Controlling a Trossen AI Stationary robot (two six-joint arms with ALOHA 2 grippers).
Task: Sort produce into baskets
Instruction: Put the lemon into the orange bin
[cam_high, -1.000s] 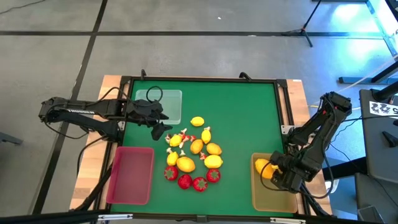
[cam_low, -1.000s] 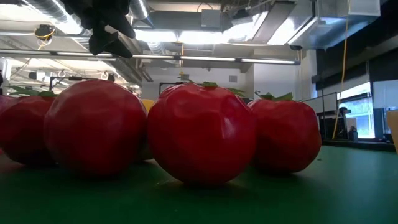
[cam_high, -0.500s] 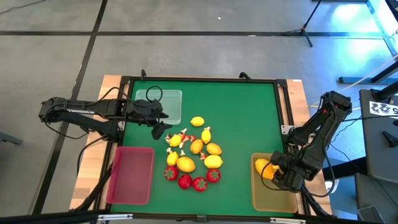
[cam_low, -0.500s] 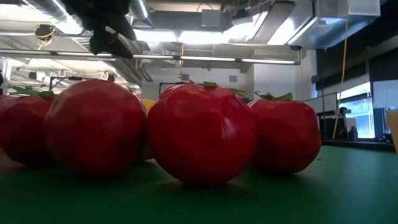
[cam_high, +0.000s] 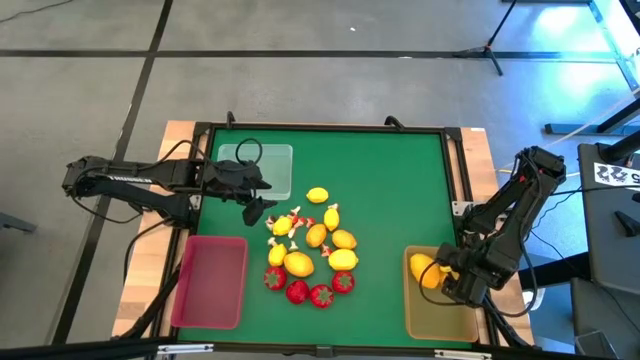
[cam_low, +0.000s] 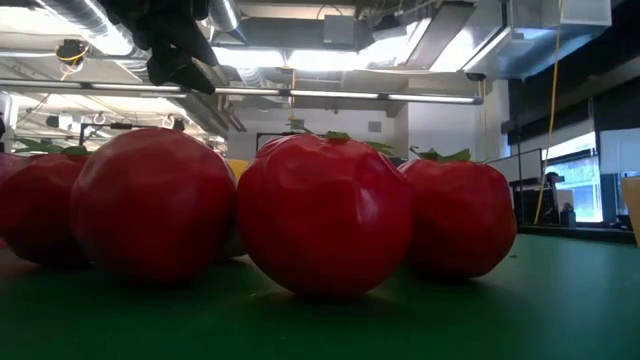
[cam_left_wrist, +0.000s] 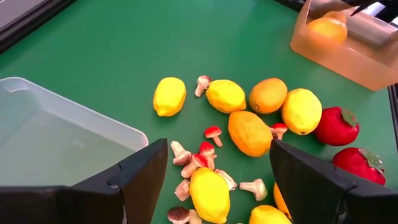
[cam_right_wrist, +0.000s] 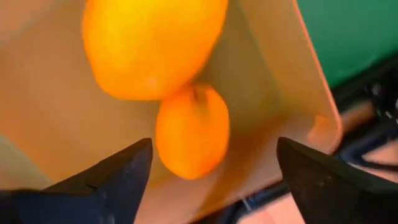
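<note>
The produce lies in a heap mid-table: yellow lemons (cam_high: 300, 264), an orange fruit (cam_left_wrist: 250, 132), red tomatoes (cam_high: 320, 294) at the near side and small white-and-red bits (cam_left_wrist: 208, 149). My left gripper (cam_high: 262, 208) hangs open above the heap's left edge, beside the clear basket (cam_high: 268, 168); a lemon (cam_left_wrist: 209, 193) shows below its fingers. My right gripper (cam_high: 446, 278) points down, open, over the far end of the tan basket (cam_high: 440, 315). A lemon (cam_right_wrist: 155, 43) lies on that basket's floor with a smaller orange shape (cam_right_wrist: 193, 130) against it.
The red basket (cam_high: 210, 282) stands at the near left, beside the heap. The tomatoes (cam_low: 325, 215) fill the low view, with my left gripper (cam_low: 180, 55) above them. Open green mat (cam_high: 400, 190) lies on the far right.
</note>
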